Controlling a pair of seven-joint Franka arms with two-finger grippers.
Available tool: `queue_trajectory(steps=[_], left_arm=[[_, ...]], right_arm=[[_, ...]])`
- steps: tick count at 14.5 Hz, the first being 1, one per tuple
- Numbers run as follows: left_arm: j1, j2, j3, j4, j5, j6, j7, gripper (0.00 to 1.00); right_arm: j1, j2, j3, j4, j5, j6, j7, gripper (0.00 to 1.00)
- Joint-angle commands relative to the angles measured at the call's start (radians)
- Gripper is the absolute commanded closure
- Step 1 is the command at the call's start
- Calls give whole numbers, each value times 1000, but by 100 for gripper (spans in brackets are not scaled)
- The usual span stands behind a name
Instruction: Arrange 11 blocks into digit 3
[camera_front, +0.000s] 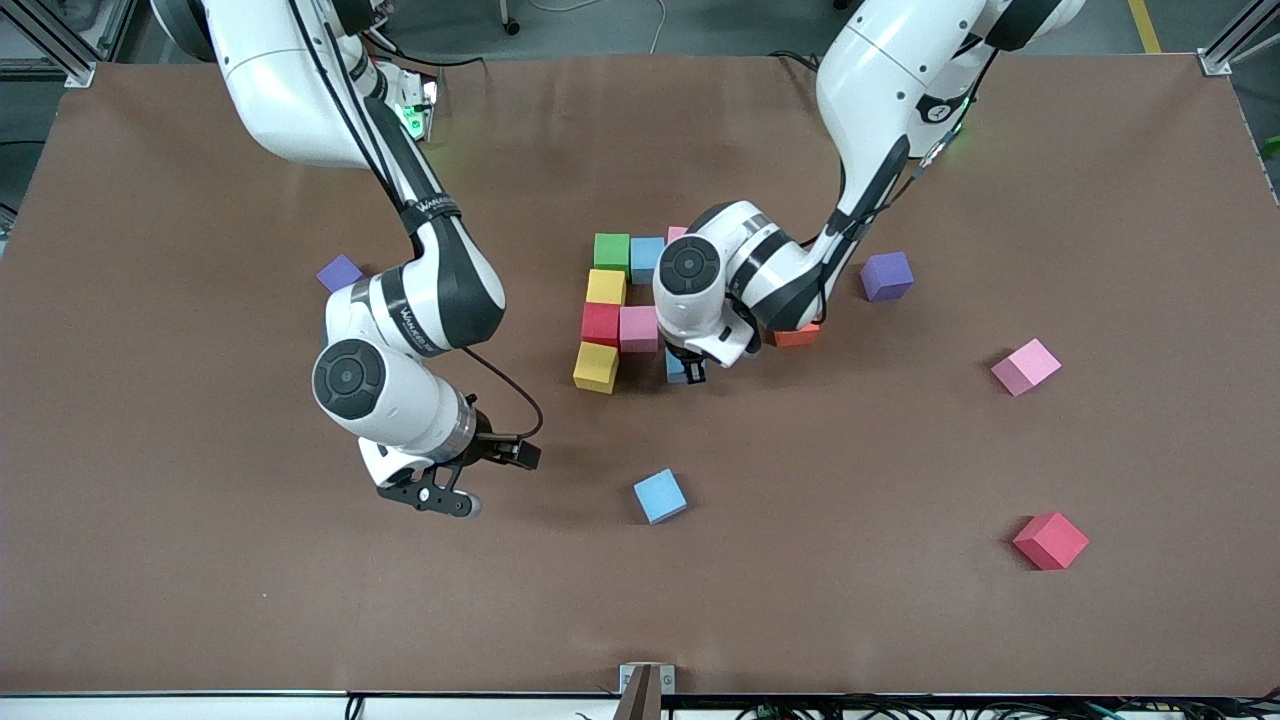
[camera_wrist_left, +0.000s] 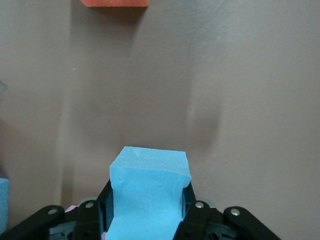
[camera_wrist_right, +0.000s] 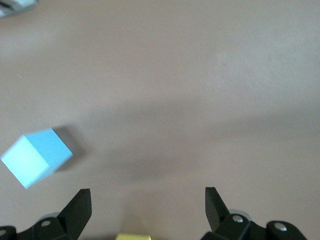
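Scanning from the right arm's end of the worktop, I see the right gripper hanging with its fingers spread wide and empty; this arm is moving. A loose blue block lies near it, toward the left arm's end and slightly nearer the front camera; of the two arms, the left is the closer to that block.

Next comes the partial digit 3: a green block and a blue one in the top bar, then yellow, red and a second yellow in a column, with a pink block touching the red one.

The left gripper sits low just beside the pink block, its fingers clamped on a held blue block. I judge the middle bar's third place lies directly beside the pink block, toward the left arm's end, so the held block needs only a short seating move.

An orange block lies just past the left wrist.
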Motion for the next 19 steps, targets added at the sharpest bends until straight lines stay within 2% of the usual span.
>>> queue_trajectory(steps=[1,4,7,10,15,17,19], left_arm=[[-10,-62,-2,-98,-12,-1,-9,97],[-10,-92,-17,-143,-12,-1,-3,97],[-10,-90,-39,-144,-13,4,-11,97],[-12,-88,-54,-143,-13,27,-37,97],[-6,-76,-53,-144,-6,36,-37,97],[-3,-70,-53,-143,-1,41,-35,97],[5,-72,-51,-144,0,42,-32,97]], right_arm=[[-22,58,8,44,4,67,2,0],[-32,86,14,49,13,115,87,0],[-65,100,11,58,7,115,95,0],[-134,75,11,18,1,39,57,0],[-239,-111,0,-115,-27,-236,-133,0],[-257,-219,4,-242,-87,-264,-269,0],[-262,-306,6,-391,-92,-250,-337,0]])
